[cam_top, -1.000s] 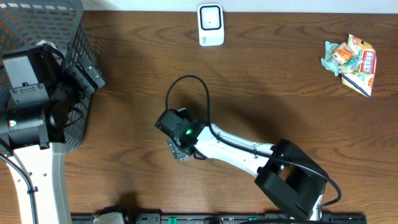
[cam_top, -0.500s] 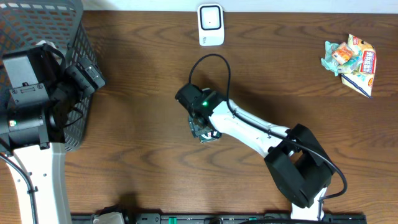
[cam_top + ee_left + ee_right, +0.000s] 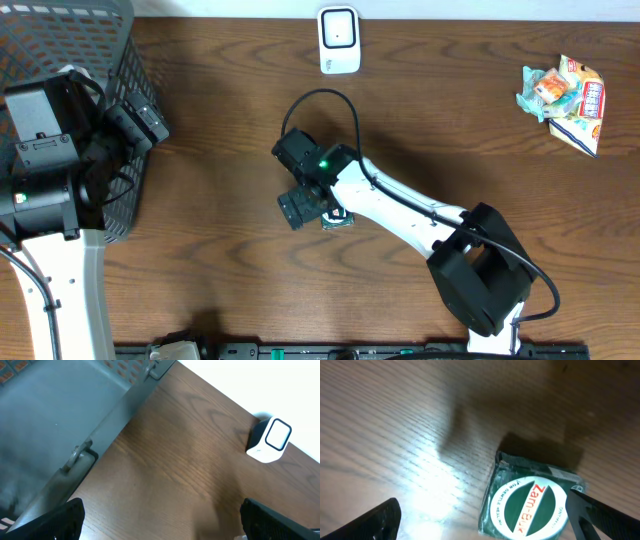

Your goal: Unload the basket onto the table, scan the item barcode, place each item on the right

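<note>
Wooden table (image 3: pixel 200 200): Zam-Buk pack (image 3: pixel 530 505) lies label-up below the right gripper (image 3: pixel 487 512), jaws spread wide, presumably to straddle it for the barcode scanner (image 3: pixel 339 40); left gripper (image 3: pixel 162 512) open, empty.

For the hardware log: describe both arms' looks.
Right arm: white link, black joints, a green light near the wrist, a black cable looping above it. Left arm: black blocks on a white link, black cables. Both have black fingers.
</note>
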Robot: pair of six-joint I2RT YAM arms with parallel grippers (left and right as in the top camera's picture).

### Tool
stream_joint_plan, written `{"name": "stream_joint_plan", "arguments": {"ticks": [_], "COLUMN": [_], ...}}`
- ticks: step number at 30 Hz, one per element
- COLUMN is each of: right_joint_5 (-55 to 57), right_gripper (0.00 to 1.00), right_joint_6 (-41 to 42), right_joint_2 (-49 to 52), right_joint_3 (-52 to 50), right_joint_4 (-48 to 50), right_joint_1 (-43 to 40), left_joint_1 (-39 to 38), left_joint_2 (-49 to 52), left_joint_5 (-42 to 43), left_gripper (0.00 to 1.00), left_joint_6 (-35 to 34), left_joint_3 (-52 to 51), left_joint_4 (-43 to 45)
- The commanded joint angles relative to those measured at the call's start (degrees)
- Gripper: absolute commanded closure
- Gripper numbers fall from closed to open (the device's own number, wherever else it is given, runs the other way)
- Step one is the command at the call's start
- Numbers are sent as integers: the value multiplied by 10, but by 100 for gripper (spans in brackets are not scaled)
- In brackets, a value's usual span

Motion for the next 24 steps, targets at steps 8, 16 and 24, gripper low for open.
{"name": "stream_joint_plan", "arguments": {"ticks": [8, 16, 24], "right_joint_5": [-25, -31, -29], "right_gripper": [1, 1, 1], "right_joint_6": [-7, -6, -6], "right_joint_2": [-16, -15, -14], "right_joint_3": [46, 45, 43], "right_joint_4": [-28, -27, -28], "right_joint_1": [1, 23, 49], "left_joint_1": [3, 3, 3], "left_joint_2": [0, 0, 0], "left_joint_5": [-5, -5, -5], "left_gripper": [2, 2, 2], "left_joint_6": [7, 7, 7], "left_joint_3": [0, 1, 0], "left_joint_4": [-2, -2, -2]}}
